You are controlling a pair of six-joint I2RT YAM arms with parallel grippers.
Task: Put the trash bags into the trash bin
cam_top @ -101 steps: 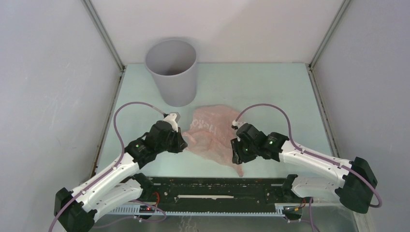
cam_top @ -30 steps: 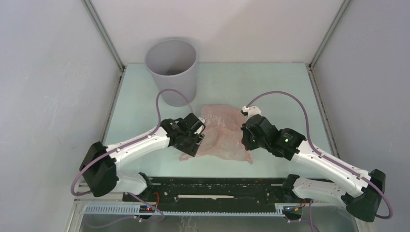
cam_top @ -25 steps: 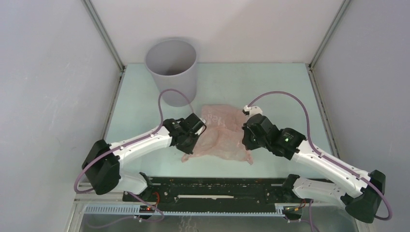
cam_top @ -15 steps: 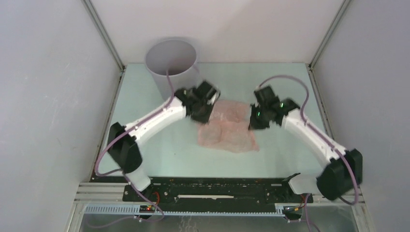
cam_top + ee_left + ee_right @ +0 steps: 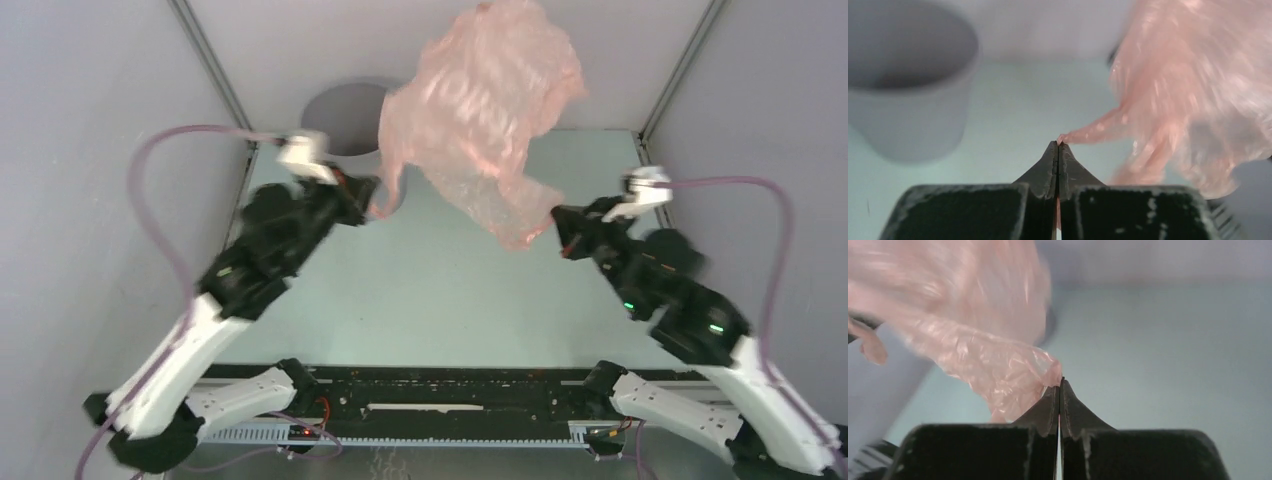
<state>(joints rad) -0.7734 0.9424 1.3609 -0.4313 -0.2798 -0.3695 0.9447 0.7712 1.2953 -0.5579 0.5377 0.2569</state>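
I've whipped the bag (image 5: 480, 110) off the bench (image 5: 440, 290), airborne now. Left jaws and right jaws each clamped on a corner. Next the bin (image 5: 335, 115), I reckon.

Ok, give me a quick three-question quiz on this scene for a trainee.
1. True or false: the bag is already inside the bin.
2. Which side pinches the bag: A) left only, B) right only, C) both?
3. Fill in: in the left wrist view, the bin stands to the ____ of the bag.

Key:
1. False; it hangs in the air.
2. C; the left gripper and the right gripper are each shut on an edge of it.
3. left
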